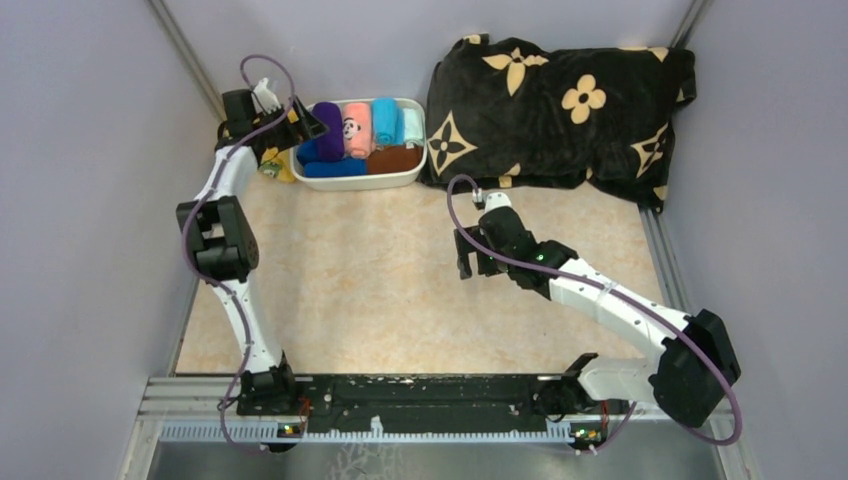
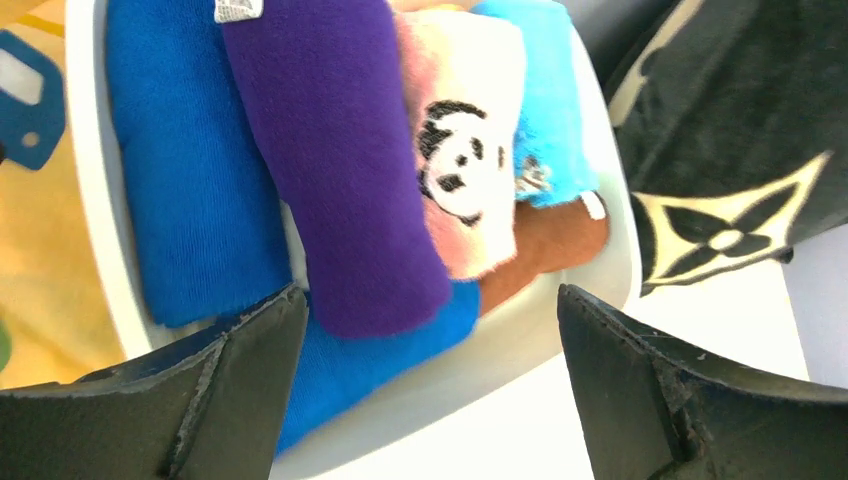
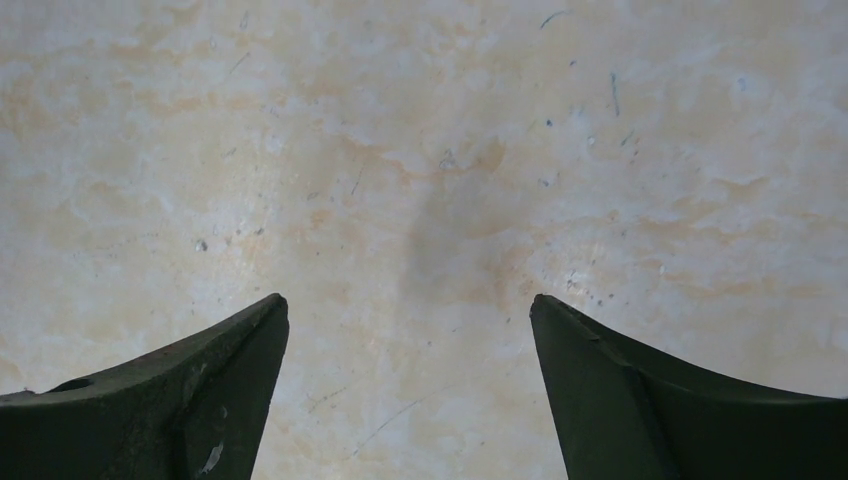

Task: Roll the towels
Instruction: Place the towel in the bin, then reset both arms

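The purple towel (image 1: 328, 128) lies rolled in the white basket (image 1: 392, 181) at the back, on top of blue rolls. The pink panda towel (image 1: 355, 128) lies rolled beside it on the right. Both show close in the left wrist view, the purple towel (image 2: 340, 150) and the panda towel (image 2: 465, 150). My left gripper (image 1: 308, 122) is open and empty just above the basket's left end, over the purple roll; it also shows in the left wrist view (image 2: 432, 305). My right gripper (image 1: 468, 262) is open and empty over bare table, and shows in the right wrist view (image 3: 408, 305).
The basket also holds blue (image 1: 335, 168), light blue (image 1: 384, 118) and brown (image 1: 393, 158) rolled cloths. A big black blanket with tan flowers (image 1: 560, 105) lies at the back right. A yellow patterned cloth (image 1: 278, 165) lies left of the basket under my left arm. Grey walls stand on both sides.
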Tool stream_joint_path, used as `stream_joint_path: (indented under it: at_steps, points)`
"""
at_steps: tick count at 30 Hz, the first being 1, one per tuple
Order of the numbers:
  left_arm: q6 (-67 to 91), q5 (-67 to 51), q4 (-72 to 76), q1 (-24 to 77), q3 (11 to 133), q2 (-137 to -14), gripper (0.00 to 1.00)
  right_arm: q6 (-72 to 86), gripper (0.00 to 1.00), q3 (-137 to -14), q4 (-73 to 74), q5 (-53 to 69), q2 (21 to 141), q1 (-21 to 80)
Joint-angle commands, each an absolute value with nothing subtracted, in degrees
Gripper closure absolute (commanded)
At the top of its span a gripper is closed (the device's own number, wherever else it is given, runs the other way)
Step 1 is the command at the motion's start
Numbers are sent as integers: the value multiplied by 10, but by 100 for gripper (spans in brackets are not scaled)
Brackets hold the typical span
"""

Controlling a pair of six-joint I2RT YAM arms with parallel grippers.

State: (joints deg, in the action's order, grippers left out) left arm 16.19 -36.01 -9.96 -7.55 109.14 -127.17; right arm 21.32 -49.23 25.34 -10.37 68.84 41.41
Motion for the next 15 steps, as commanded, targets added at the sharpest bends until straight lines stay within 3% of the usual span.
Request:
stream_joint_path:
  at_steps: [1,9,15]
  points:
    - [158,-321,-92,-81,1003,-1135,1,185,8,-538,220,-171,667,386]
    - [186,-252,-78,-80,705,-822,1,179,2,-519,214,-178,591,246]
    - [151,-182,-224,-79,679,-673,0,176,1,-496,231,-244,502,160]
